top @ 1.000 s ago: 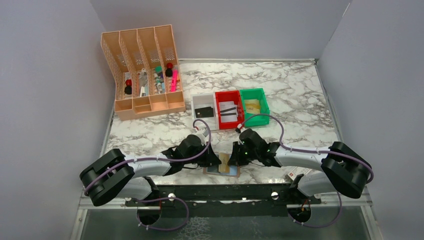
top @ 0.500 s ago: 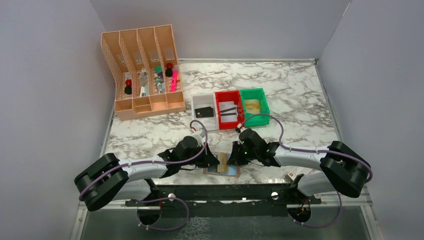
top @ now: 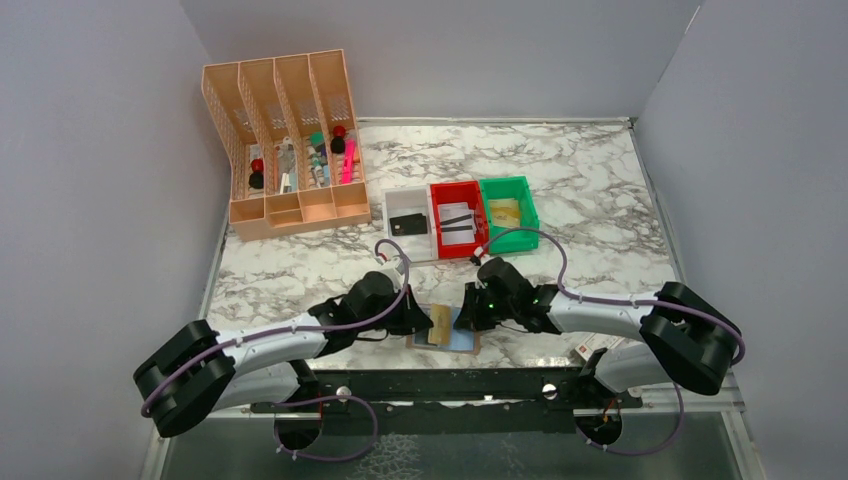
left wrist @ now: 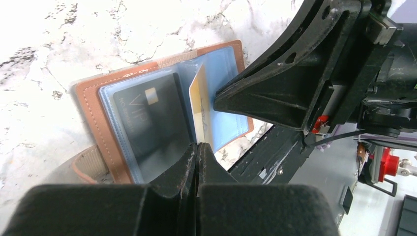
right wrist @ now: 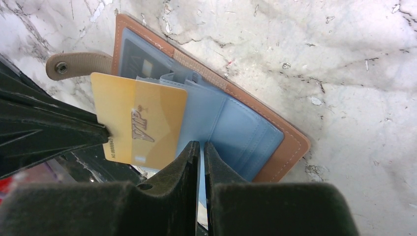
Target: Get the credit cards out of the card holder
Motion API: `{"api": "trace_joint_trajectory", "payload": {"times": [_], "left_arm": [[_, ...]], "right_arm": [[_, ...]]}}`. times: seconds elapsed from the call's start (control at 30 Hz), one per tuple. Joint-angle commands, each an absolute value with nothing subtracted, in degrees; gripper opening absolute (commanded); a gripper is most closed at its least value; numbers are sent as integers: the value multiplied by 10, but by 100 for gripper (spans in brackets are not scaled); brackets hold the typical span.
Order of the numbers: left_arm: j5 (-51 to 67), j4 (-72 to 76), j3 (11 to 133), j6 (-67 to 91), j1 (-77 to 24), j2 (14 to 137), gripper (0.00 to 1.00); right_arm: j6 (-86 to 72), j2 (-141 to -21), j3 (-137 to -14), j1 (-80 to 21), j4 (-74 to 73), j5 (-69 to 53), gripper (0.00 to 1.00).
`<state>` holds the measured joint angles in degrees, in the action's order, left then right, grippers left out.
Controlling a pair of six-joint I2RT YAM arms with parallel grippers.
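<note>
The brown card holder [top: 466, 341] lies open near the table's front edge, pale blue faces up [right wrist: 241, 132]. My left gripper [left wrist: 197, 146] is shut on the edge of a tan-gold credit card [right wrist: 140, 125] and holds it on edge, mostly out of the blue pockets [left wrist: 200, 110]. A dark credit card [left wrist: 147, 118] sits in the clear pocket on the holder's other half. My right gripper [right wrist: 200, 146] is shut on a blue inner leaf of the card holder [right wrist: 290, 142]. Seen from above, the left gripper [top: 428, 322] and right gripper [top: 463, 322] face each other across the gold card [top: 441, 323].
White [top: 391, 213], red [top: 454, 188] and green [top: 504, 184] bins stand mid-table, each with a card inside. A peach desk organizer [top: 285, 140] with pens stands at the back left. A black rail [top: 440, 385] runs along the front edge just below the wallet.
The left gripper closed on the gold card and drew it leftward out of the pocket, the left arm pulling back. The right gripper has stayed put on the wallet.
</note>
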<state>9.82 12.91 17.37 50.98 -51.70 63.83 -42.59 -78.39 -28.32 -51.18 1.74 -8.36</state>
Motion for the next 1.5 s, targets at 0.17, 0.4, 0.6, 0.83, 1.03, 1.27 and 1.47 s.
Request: {"api": "trace_joint_trajectory", "payload": {"times": [0.17,0.4,0.6,0.83,1.03,1.27,1.47], "left_arm": [[42,7,212,472,-509,584,0],[-26,-90,243,469,-509,472,0],[-56,-148,263,467,-508,413,0],[-98,-187,266,484,-509,391,0],[-105,-189,254,498,-509,375,0],[-83,-156,248,485,-509,384,0],[-23,-52,234,477,-509,420,0]], "right_arm": [[-388,-767,-275,-512,-66,-46,16],[-378,-652,-292,-512,-89,-54,24],[-353,-625,-314,-512,-53,-120,26],[-337,-771,-382,-524,-1,-205,27],[-317,-870,-395,-530,-38,-141,26],[-337,-821,-349,-530,-81,-34,26],[-338,-732,-355,-529,-34,-57,35]]}}
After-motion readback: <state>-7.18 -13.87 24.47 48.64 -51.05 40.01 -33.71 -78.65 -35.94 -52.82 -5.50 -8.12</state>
